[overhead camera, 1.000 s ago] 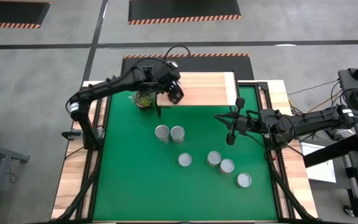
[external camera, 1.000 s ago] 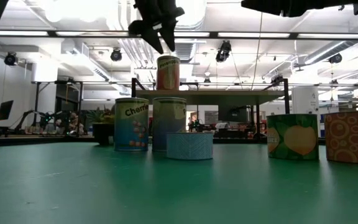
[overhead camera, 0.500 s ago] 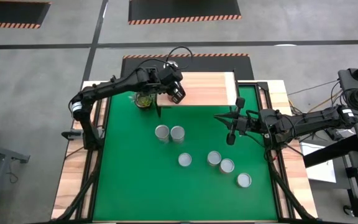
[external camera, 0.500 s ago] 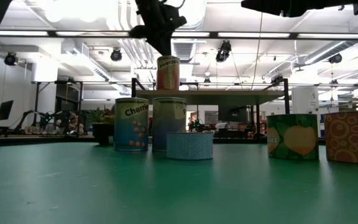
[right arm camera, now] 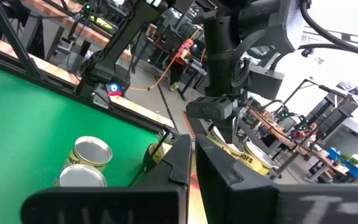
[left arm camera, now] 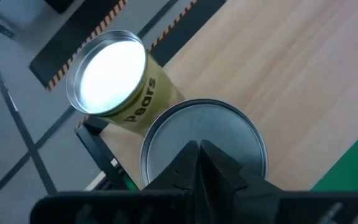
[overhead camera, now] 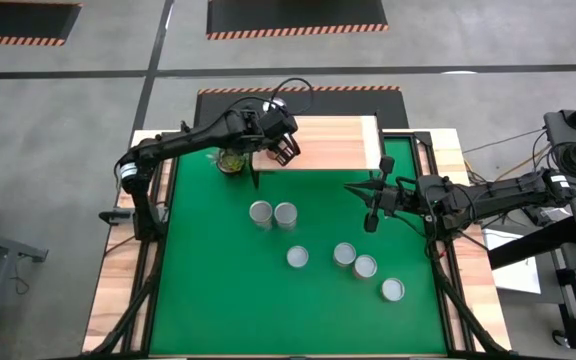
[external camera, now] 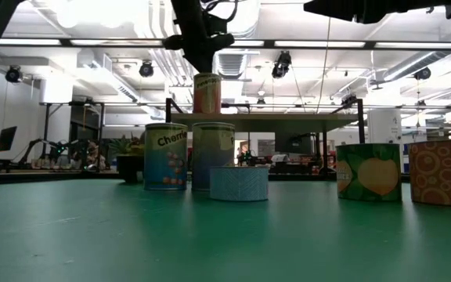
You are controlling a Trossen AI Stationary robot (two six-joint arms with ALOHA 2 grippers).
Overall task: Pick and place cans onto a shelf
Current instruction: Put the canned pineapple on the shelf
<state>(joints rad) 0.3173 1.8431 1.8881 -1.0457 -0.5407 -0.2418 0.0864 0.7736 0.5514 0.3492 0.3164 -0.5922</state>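
Two cans stand on the pale wood shelf (left arm camera: 303, 74) at the table's far edge: a "Pears" can (left arm camera: 107, 74) and a silver-topped can (left arm camera: 229, 134), which also shows in the low view (external camera: 207, 92). My left gripper (left arm camera: 199, 149) is shut right over that can's top. My right gripper (overhead camera: 371, 208) hangs shut above the green mat's right side and holds nothing. Several cans stand on the mat (overhead camera: 208, 290), among them a pair (overhead camera: 272, 214) and a short one (external camera: 239, 182). My left gripper meets the round silver top (left arm camera: 166, 134) of the nearer shelf can with its shut fingertips (external camera: 202, 64). They come from above and point down. The can stands upright with its base on the shelf. Nothing is pinched between the fingers.
A small potted plant (overhead camera: 231, 160) sits just left of the shelf. Cans on the mat cluster at its middle (overhead camera: 297, 257) and right near side (overhead camera: 392, 290). The mat's left near part is bare green.
My left gripper has shut above the shelf can and come down onto its top. The can has slid a little toward the table's left, staying upright on the shelf.
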